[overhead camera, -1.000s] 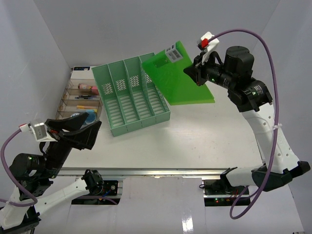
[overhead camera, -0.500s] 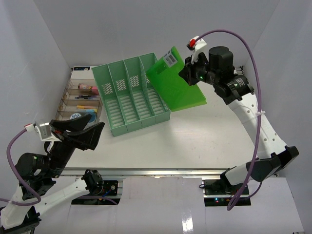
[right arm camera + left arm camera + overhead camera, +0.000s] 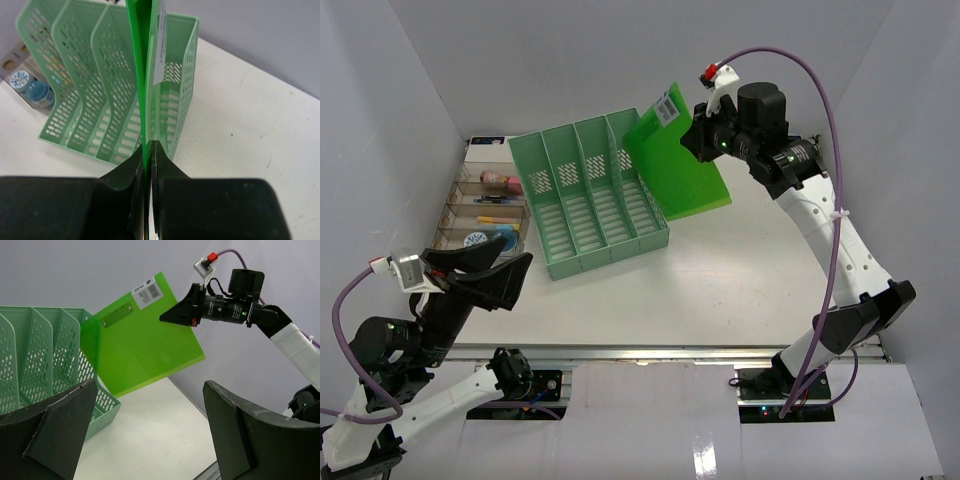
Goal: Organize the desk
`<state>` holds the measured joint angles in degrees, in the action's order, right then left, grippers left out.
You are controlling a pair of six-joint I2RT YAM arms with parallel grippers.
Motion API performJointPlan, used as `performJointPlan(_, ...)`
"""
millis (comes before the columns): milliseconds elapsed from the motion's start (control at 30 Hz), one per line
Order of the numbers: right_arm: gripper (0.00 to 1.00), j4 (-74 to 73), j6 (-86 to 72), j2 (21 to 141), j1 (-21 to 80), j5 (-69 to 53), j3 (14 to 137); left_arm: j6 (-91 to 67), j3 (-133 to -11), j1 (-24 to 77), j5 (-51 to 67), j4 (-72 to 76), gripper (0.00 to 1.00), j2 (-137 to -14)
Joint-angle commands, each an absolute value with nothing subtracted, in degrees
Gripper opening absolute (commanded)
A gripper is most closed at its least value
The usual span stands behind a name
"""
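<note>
The right pincer [image 3: 698, 140] is clamping the green folder [image 3: 682, 172] beside the mint rack [image 3: 590, 200]; the left pincer [image 3: 508, 256] is gaping, empty.

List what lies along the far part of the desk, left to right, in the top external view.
clear compartment tray → mint-green file rack → green folder → right arm
</note>
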<state>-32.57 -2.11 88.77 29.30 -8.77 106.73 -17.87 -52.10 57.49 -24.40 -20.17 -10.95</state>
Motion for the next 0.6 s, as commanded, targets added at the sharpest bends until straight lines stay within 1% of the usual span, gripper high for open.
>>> performJointPlan(0,0.08,-26.5,-4.9,87.9,29.7,-11.1,113.1,-18.0,-52.0,57.3,-24.0,-20.9,0.98,-11.0)
performJointPlan(233,0.08,-26.6,-5.3,87.4,29.8,-11.2,113.3,-18.4,-52.0,57.4,-24.2,-21.4,0.98,-10.8)
performJointPlan(567,0.08,-24.9,-3.0,87.0,30.0,-9.4,107.0,-18.9,-51.8,57.3,-23.7,-21.2,0.98,-11.1)
